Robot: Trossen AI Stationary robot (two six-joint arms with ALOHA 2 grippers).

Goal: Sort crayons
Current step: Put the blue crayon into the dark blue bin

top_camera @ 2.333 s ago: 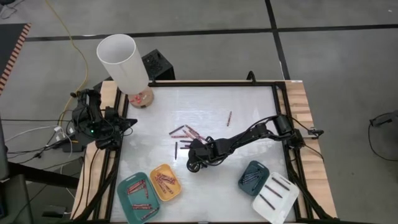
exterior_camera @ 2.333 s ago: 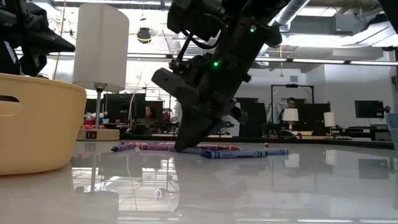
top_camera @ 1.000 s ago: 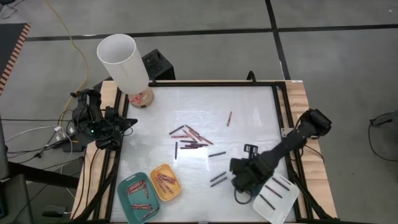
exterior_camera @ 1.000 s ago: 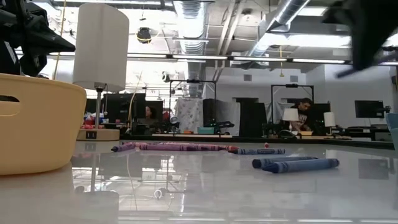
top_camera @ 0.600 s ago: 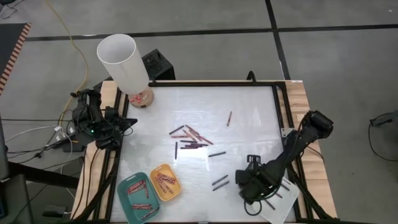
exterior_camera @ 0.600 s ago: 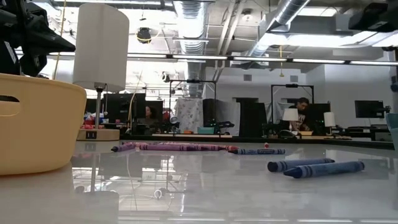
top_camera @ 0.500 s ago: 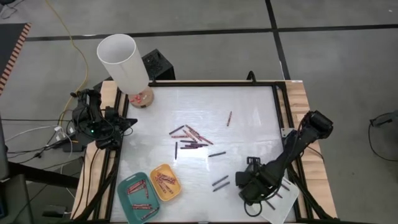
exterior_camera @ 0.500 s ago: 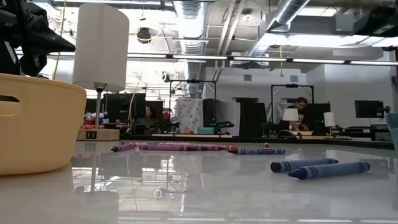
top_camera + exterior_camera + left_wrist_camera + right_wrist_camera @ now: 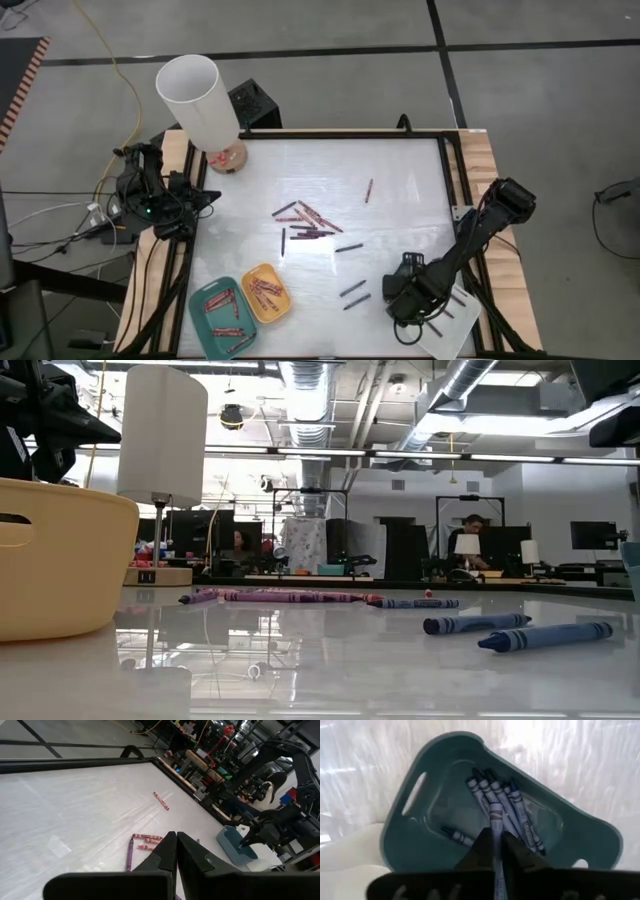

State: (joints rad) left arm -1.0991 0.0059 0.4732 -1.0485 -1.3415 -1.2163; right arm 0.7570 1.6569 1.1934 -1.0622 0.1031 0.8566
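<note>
Blue crayons [image 9: 506,809] lie in the teal tray [image 9: 445,780].

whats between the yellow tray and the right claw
In the high view, two dark crayons lie on bare table between the yellow tray and the right claw.

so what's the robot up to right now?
Sorting crayons by colour. The right gripper hangs over the dark teal tray of blue crayons, shut on one more blue crayon. The left gripper waits shut at the table's left edge. Loose crayons lie mid-table, two blue ones nearer the right arm.
</note>
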